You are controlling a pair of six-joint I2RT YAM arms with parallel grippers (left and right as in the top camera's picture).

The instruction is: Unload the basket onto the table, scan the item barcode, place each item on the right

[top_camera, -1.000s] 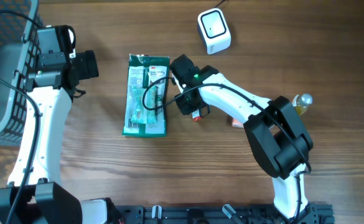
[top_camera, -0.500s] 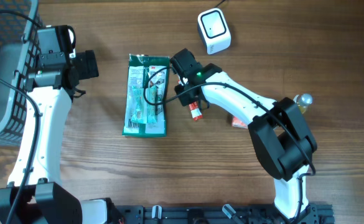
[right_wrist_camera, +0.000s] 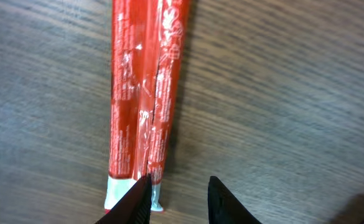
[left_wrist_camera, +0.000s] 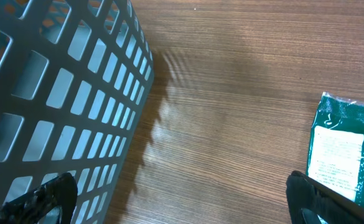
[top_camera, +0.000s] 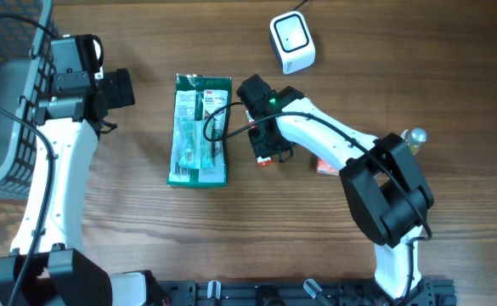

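Right gripper jaws a narrow gap apart, bare wood between them, nothing gripped; left fingertip sits at the white sealed end of the red packet, touching or just over it, can't tell which. Red packet lies flat on the table, long axis running away from the wrist camera. Overhead: right gripper over the packet, only a red bit showing under it, just right of the green packet. White scanner up near the far edge, well apart from the red packet. Left gripper spread wide, holding nothing, hovering between the grey basket and the green packet
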